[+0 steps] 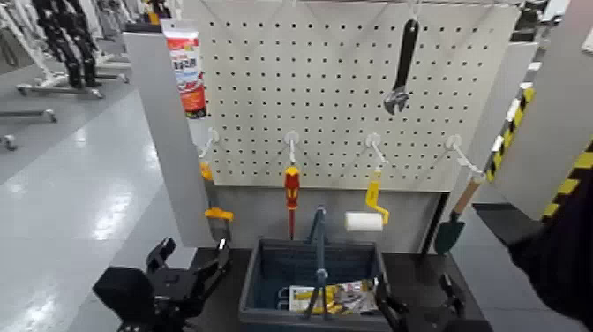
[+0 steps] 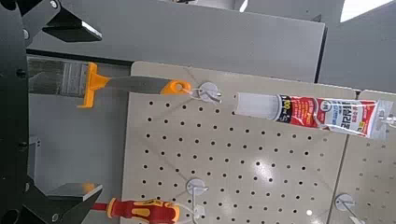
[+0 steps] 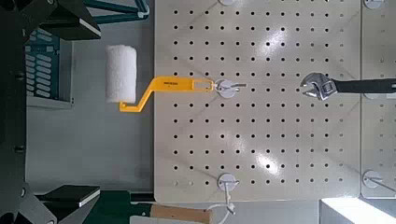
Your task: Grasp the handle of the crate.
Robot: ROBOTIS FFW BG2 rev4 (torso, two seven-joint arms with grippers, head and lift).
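Crate (image 1: 313, 278) on table (image 1: 415, 269) under pegboard (image 1: 353, 88) | handle (image 1: 319, 252) upright over its middle, untouched, reachable from above | left pincer (image 1: 190, 265) spread beside crate's left wall | right pincer (image 1: 415, 309) spread near right corner | I judge approach pending.

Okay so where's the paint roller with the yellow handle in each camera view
Head view: paint roller hangs from a pegboard hook, just above the crate's far right corner.
Left wrist view: not in it.
Right wrist view: paint roller hangs against the pegboard's edge.
Shared landmark: the pegboard.
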